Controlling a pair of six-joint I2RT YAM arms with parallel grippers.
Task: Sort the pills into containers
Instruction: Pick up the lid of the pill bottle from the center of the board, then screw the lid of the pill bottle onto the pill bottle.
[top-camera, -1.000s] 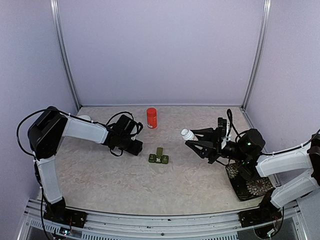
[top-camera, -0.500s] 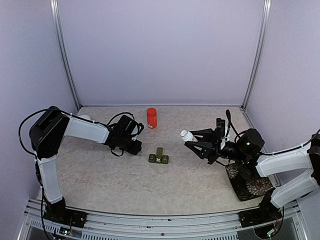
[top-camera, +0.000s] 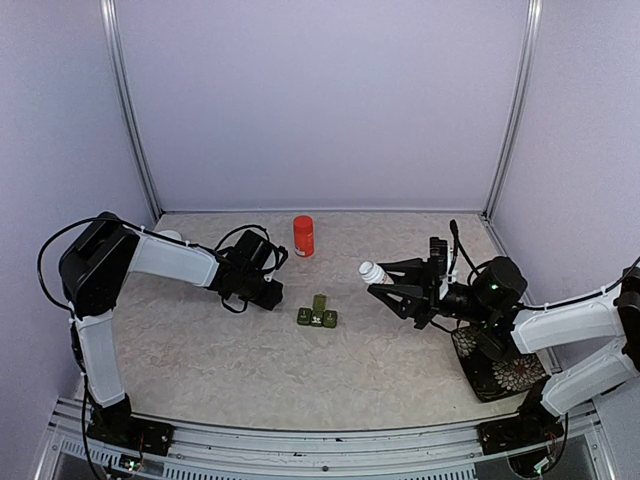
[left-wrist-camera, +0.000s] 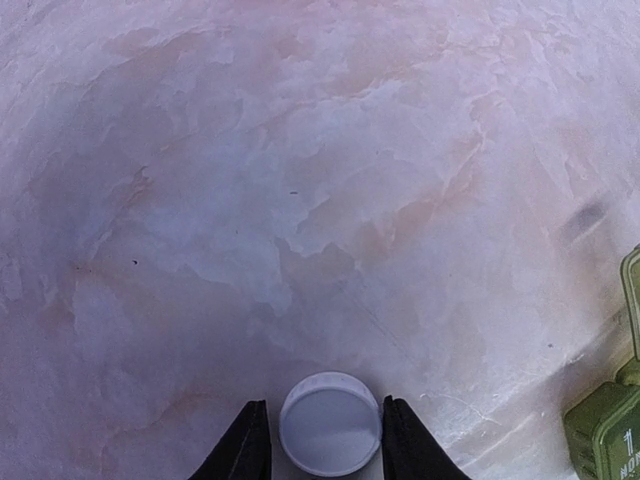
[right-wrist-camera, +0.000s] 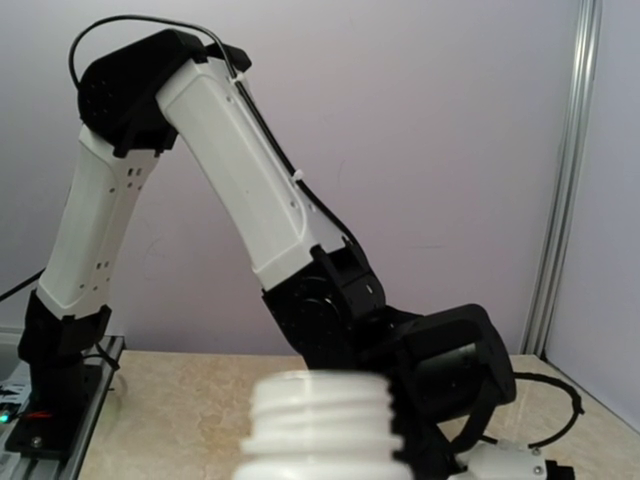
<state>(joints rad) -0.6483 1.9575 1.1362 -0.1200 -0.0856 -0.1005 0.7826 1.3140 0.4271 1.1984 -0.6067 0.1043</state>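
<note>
We saw left tool (left-wrist-camera: 326, 452) flank white cap (left-wrist-camera: 330, 420), grip unclear; right tool (top-camera: 388, 278) clamped open bottle (right-wrist-camera: 320, 425). Centred, gentle squeeze seemed best.

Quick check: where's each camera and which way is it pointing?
Top: above and behind the bases, looking down on the table; both arms show.
Left wrist: looks down at the cap between its fingers.
Right wrist: looks across at the left arm, over the bottle neck.
Shared: the pill box appears in top and left wrist.
</note>
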